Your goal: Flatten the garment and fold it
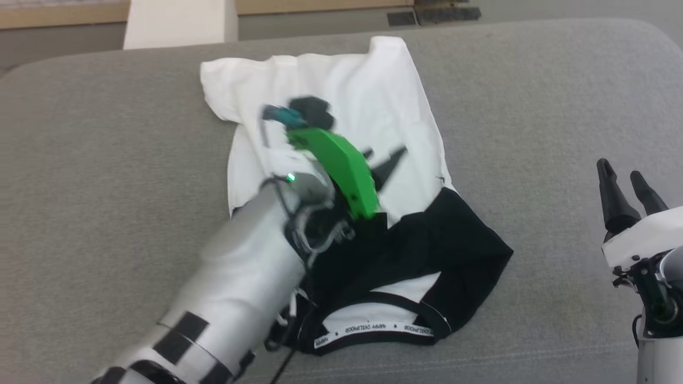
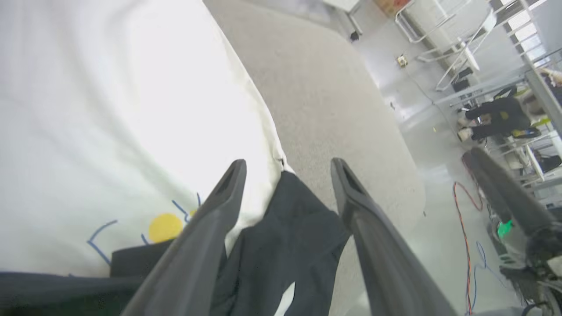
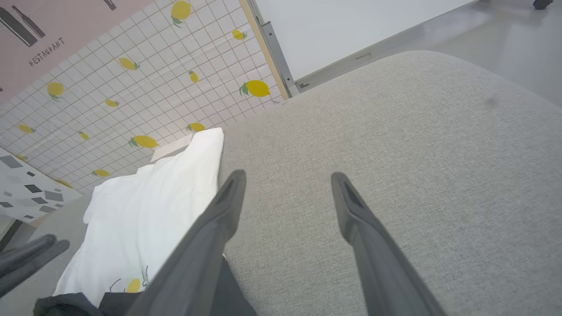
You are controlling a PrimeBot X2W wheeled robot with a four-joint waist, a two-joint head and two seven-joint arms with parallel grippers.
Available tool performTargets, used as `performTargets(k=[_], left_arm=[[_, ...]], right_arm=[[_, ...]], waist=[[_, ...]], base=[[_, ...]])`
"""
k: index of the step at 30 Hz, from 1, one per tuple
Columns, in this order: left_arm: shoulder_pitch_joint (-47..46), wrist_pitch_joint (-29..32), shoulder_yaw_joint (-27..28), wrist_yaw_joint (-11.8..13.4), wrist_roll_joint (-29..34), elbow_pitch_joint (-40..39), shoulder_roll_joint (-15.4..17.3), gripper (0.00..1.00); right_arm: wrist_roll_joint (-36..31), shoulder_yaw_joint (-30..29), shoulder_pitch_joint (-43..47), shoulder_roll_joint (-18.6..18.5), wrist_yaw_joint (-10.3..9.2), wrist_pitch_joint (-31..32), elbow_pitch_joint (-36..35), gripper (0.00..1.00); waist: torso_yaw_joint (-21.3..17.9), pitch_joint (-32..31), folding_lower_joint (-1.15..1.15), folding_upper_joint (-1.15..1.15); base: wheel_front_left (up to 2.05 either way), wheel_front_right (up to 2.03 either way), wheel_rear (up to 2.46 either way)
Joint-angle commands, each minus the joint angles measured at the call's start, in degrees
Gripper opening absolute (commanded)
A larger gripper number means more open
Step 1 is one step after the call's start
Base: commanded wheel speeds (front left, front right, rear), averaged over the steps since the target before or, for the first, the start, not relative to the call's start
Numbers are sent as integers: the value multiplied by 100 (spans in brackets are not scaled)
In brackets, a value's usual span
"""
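The garment [image 1: 363, 90] lies on the grey cushion, white body toward the far side and black part [image 1: 453, 240] toward the near right. Its lettered neckband [image 1: 373, 328] is nearest me. My left gripper [image 1: 385, 157], on a green housing, hovers over the middle of the garment with its jaws open and nothing in them. In the left wrist view the left gripper [image 2: 288, 164] has its fingers apart over the garment [image 2: 109, 109], where a black fold [image 2: 290, 228] meets the white edge. My right gripper [image 1: 620, 169] stands open over bare cushion to the right. In the right wrist view the right gripper [image 3: 287, 175] is empty, with the garment [image 3: 149, 210] to its left.
The grey cushion [image 1: 533, 96] spreads wide to the left and right of the garment, with rounded far corners. A white post [image 1: 181, 21] stands behind its far edge. Cables [image 2: 465, 219] lie on the floor past the cushion's right side. A lemon-patterned wall [image 3: 131, 87] stands beyond.
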Motion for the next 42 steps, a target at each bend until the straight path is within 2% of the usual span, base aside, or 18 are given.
performTargets(k=[1,6,11,14,15,19,24,30,36,42], left_arm=[[-110,-294,265,68,-105,-33,159,100],[-33,-1241,975,232,-128,-221,743,100],[402,-2138,1436,548,90,-506,1410,100],[725,-2619,1500,769,423,-733,1760,100],[926,-2837,1469,919,818,-971,1978,100],[1298,-2961,1613,1135,1436,-1544,2134,100],[1637,-2969,2098,1180,2242,-2451,1957,100],[1763,-2970,2421,1055,2822,-3086,1520,100],[1682,-2971,2656,766,3214,-3490,929,100],[1660,-2971,2811,507,3549,-3659,505,100]], right_arm=[[-55,2,80,5,20,19,-24,100],[-72,30,109,5,20,69,-79,100],[-87,82,123,5,20,100,-133,100],[-112,108,104,5,20,124,-152,100],[-158,94,65,5,20,157,-177,100],[-313,39,-190,5,20,288,-246,100],[-486,66,-1005,-127,20,720,-205,100],[-838,219,-2517,-657,20,1520,231,100],[-1430,474,-3992,-1256,20,2228,934,100],[-1997,733,-5122,-1566,20,3009,1586,100]], waist=[[253,-251,0,0],[392,-274,0,0],[530,-154,0,0],[608,-48,0,0],[690,63,0,0],[846,373,0,0],[1079,924,0,0],[1549,1720,0,0],[2215,2505,0,0],[2658,3017,0,0]], base=[[0,0,0],[0,0,0],[0,0,0],[0,0,0],[0,0,0],[0,0,0],[0,0,0],[0,0,0],[0,0,0],[0,0,0]])
